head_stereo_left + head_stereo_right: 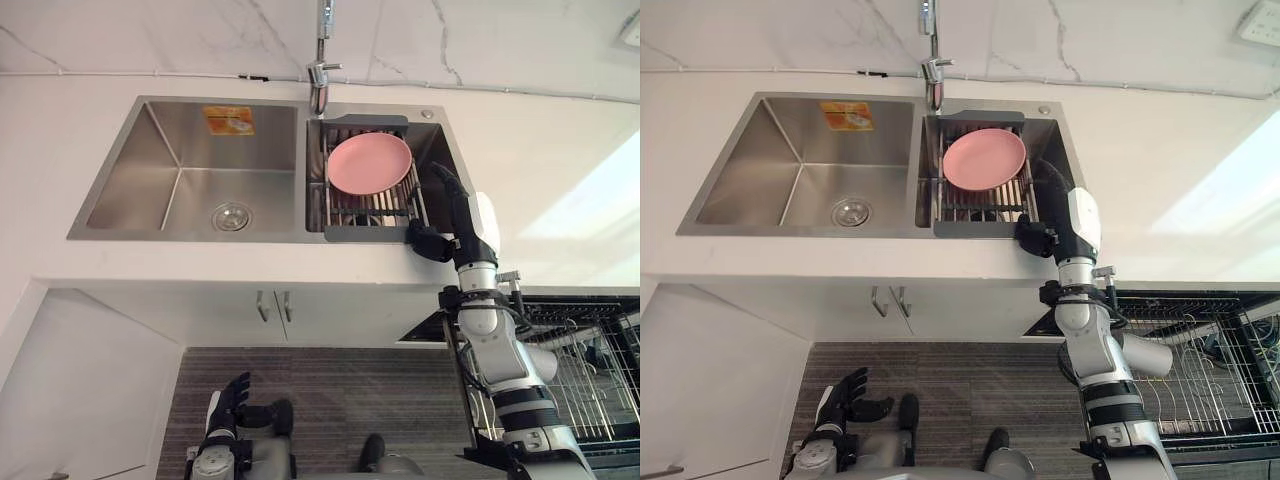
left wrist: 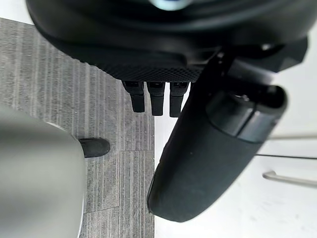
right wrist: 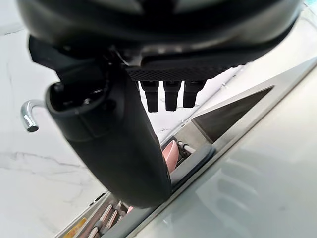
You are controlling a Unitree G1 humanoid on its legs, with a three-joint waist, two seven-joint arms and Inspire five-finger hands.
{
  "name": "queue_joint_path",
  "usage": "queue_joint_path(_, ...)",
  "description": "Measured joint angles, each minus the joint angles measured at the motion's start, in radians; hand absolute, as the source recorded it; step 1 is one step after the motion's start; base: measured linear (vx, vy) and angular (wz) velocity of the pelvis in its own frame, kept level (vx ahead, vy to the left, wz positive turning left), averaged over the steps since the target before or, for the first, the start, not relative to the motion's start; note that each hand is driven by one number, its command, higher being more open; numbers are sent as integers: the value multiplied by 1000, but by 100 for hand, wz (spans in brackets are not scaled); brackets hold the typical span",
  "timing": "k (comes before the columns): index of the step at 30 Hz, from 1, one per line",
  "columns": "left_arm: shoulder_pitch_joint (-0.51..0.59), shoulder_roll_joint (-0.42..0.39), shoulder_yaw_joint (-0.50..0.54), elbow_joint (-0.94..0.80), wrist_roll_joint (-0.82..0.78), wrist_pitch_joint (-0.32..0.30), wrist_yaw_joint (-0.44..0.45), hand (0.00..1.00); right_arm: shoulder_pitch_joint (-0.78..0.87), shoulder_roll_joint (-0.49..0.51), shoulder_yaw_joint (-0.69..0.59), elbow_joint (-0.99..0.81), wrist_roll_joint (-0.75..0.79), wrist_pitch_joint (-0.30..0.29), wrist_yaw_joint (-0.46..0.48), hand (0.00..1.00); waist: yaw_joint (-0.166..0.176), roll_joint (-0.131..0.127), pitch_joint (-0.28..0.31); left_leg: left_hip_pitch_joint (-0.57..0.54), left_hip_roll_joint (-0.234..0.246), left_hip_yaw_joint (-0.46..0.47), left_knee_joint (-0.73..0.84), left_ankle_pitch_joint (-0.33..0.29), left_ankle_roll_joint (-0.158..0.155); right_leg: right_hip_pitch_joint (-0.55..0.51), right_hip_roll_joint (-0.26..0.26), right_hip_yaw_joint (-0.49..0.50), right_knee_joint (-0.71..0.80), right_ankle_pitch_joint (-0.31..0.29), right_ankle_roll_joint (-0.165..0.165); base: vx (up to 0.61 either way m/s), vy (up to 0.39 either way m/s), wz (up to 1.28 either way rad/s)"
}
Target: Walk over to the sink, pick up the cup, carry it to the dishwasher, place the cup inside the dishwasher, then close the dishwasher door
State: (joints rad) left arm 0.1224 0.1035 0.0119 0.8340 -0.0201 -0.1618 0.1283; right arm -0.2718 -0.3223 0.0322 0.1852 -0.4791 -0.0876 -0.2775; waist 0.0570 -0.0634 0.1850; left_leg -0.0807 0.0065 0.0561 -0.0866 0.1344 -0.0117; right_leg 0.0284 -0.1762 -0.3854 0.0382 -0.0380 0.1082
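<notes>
My right hand (image 1: 455,215) reaches over the front right corner of the steel sink's (image 1: 180,170) right basin, beside the dark grey dish rack (image 1: 365,232). Its fingers (image 3: 171,96) are straight and its thumb (image 3: 119,148) stands out; it holds nothing. A pink plate (image 1: 369,162) lies in the rack, just left of the hand. The hand hides part of the strip of basin to the rack's right. My left hand (image 1: 232,400) hangs low over the floor, fingers (image 2: 156,96) relaxed. The dishwasher's wire rack (image 1: 585,350) is pulled out at the lower right.
A chrome faucet (image 1: 320,70) rises behind the divider between the basins. The left basin has a drain (image 1: 231,215) and an orange sticker (image 1: 228,120). White countertop surrounds the sink, and cabinet doors with two handles (image 1: 272,305) sit below it.
</notes>
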Motion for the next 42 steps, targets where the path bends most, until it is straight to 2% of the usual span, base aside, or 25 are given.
queue_joint_path(9,0,0,0,-4,0,0,0,90,-111,-4,33,67,-43,7,-17,90,1,-1,1,-12,-8,-21,0,10,5,1,0,-9,-8,10,3,27,8,6)
queue_joint_path(16,-1,0,-1,-14,-1,-2,2,90,-260,-61,77,229,-108,42,-19,90,12,-2,8,-19,-11,-27,0,10,4,1,5,-16,-18,10,3,22,-3,1)
queue_joint_path(20,-3,0,-1,-24,-22,-17,5,90,-340,-85,111,303,-116,65,-18,90,17,-4,39,-26,-11,-35,0,10,4,-3,5,-23,-17,9,2,-10,3,5)
queue_joint_path(23,-16,0,-1,-25,-26,-19,14,90,-380,-91,115,354,-134,71,-8,90,35,-8,54,-42,-12,-39,1,11,4,-17,5,-26,-16,9,2,0,0,0)
queue_joint_path(28,-28,13,-1,-34,-40,-21,25,90,-466,-137,191,411,-152,78,27,90,37,-26,79,-48,-12,-43,2,11,5,-19,5,-29,-16,10,2,15,0,2)
queue_joint_path(32,-36,15,0,-35,-45,-22,28,90,-522,-161,230,456,-154,76,42,90,37,-27,102,-64,-6,-48,15,10,4,-34,7,-31,2,5,-6,-46,3,2)
queue_joint_path(33,-42,17,0,-34,-48,-22,28,90,-538,-163,235,469,-154,76,42,30,38,-26,108,-69,-2,-49,17,10,3,-41,8,-31,8,1,-14,-91,-8,1)
queue_joint_path(42,-83,28,-2,-16,-60,-25,40,90,-633,-190,264,518,-183,79,40,30,41,-25,144,-121,29,-68,18,37,-5,-87,38,-40,13,7,-30,-67,-24,3)
